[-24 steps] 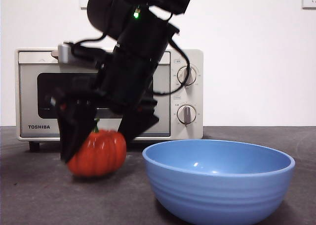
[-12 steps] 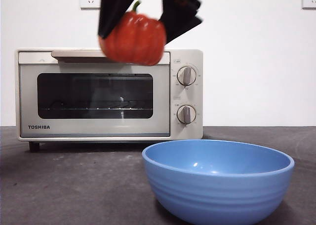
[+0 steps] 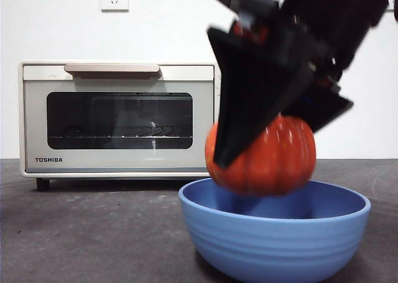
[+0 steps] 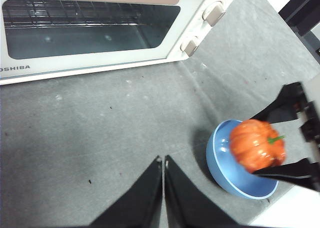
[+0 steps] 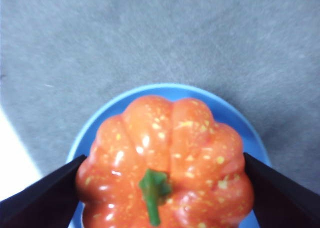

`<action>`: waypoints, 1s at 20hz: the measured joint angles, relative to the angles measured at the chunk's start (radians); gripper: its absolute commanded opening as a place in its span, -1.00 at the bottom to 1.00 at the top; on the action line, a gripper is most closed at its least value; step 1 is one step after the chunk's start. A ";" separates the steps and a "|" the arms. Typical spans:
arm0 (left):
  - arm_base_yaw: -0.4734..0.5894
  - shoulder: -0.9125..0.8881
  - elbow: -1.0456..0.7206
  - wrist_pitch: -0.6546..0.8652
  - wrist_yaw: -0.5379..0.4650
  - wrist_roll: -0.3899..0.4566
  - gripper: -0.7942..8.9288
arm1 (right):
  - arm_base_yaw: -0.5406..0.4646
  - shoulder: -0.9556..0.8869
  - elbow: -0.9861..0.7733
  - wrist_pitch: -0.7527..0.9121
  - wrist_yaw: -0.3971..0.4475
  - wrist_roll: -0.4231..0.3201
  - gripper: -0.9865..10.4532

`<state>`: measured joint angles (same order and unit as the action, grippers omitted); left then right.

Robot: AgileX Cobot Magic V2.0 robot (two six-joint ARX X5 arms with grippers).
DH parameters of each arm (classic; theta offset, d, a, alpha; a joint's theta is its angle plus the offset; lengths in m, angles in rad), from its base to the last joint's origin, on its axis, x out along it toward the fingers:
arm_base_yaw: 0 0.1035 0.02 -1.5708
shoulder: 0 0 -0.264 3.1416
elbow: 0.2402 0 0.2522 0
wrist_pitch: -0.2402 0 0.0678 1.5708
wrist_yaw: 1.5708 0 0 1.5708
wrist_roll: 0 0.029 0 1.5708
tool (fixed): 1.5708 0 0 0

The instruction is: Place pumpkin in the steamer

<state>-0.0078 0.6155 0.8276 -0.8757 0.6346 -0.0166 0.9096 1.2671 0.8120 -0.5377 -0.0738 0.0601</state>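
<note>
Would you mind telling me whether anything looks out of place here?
Yes: the right end effector holds the pumpkin over the blue bowl, not at the toaster oven, whose door looks shut. The left end effector waits shut above the table.

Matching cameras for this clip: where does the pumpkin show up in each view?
Front view: the pumpkin hangs right of centre, clamped in the right gripper, just above the blue bowl.
Left wrist view: pumpkin far to the right, over the bowl.
Right wrist view: pumpkin fills the lower centre between the jaws.
Shared landmark: the blue bowl beneath it.
</note>
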 measured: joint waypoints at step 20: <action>0.000 0.000 0.000 0.000 0.000 0.000 -0.80 | 0.000 0.142 -0.058 0.093 0.018 0.000 0.08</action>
<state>-0.0078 0.6155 0.8276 -0.8757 0.6346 -0.0166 0.9096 1.4090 0.7536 -0.4450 -0.0555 0.0601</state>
